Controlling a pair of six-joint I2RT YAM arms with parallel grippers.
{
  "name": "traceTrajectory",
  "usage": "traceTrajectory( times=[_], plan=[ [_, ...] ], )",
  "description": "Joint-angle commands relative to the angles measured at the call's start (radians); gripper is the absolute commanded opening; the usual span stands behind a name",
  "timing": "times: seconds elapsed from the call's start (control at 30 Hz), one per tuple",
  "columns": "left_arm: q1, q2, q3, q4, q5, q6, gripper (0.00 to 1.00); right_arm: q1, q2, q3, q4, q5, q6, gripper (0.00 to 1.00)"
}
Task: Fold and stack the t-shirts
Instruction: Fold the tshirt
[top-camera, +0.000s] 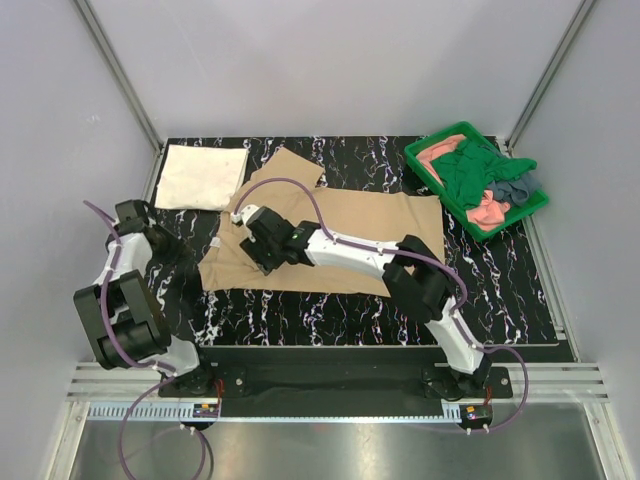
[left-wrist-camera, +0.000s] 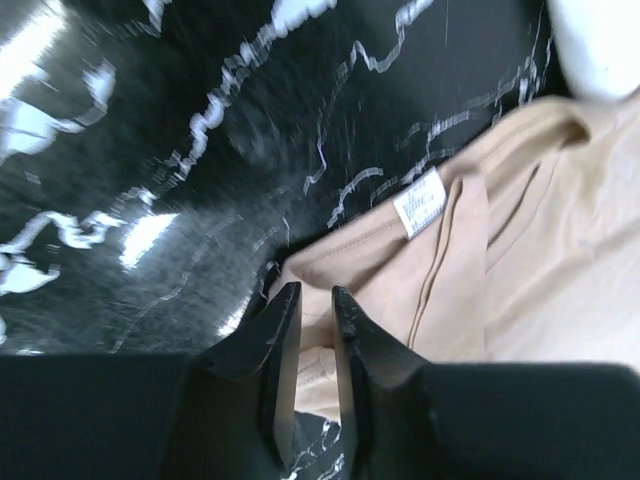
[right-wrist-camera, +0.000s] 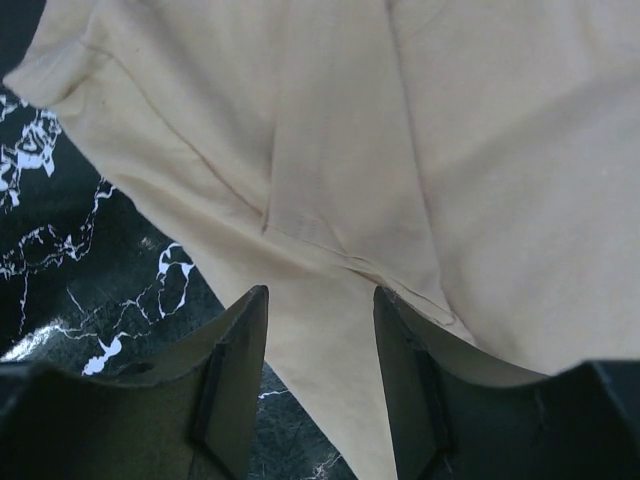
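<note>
Centrally, spread flat over the black marbled table: the tan t-shirt, with one sleeve angled toward top centre. At upper left, folded into a neat rectangle and apart from it: the cream-white t-shirt. At upper right, heaped in the green tray: the dark green t-shirt on top, with the salmon-pink t-shirt and the grey-blue t-shirt partly under it. Stretched leftward over the tan cloth to its left part: the right gripper, fingers part open with nothing between them, poised above a sleeve hem near the shirt's edge. By the left edge of the shirt, low over the table: the left gripper, fingers drawn almost together with only a thin slit. Tan cloth visible through that slit; cannot tell whether pinched. To the right of it in the wrist view, at the neckline: a white label.
</note>
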Motion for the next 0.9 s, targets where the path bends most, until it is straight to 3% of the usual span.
traceTrajectory(
  times=[0.0,0.13,0.73,0.8,0.87],
  plan=[
    [-0.003,-0.002,-0.040,0.094,0.138,0.018,0.21,0.019,0.020,0.057,0.039,-0.019,-0.146,0.54],
    [-0.003,0.063,-0.044,0.095,0.227,0.045,0.00,0.022,0.031,0.043,0.070,-0.060,-0.173,0.54],
    [-0.003,0.147,-0.052,0.075,0.128,0.050,0.00,0.037,0.089,0.081,0.102,-0.103,-0.262,0.52],
    [-0.003,0.149,-0.049,0.072,0.126,0.053,0.00,0.039,0.098,0.089,0.102,-0.087,-0.259,0.48],
    [-0.003,0.152,-0.046,0.071,0.125,0.053,0.00,0.039,0.103,0.097,0.103,-0.077,-0.262,0.31]
  ],
)
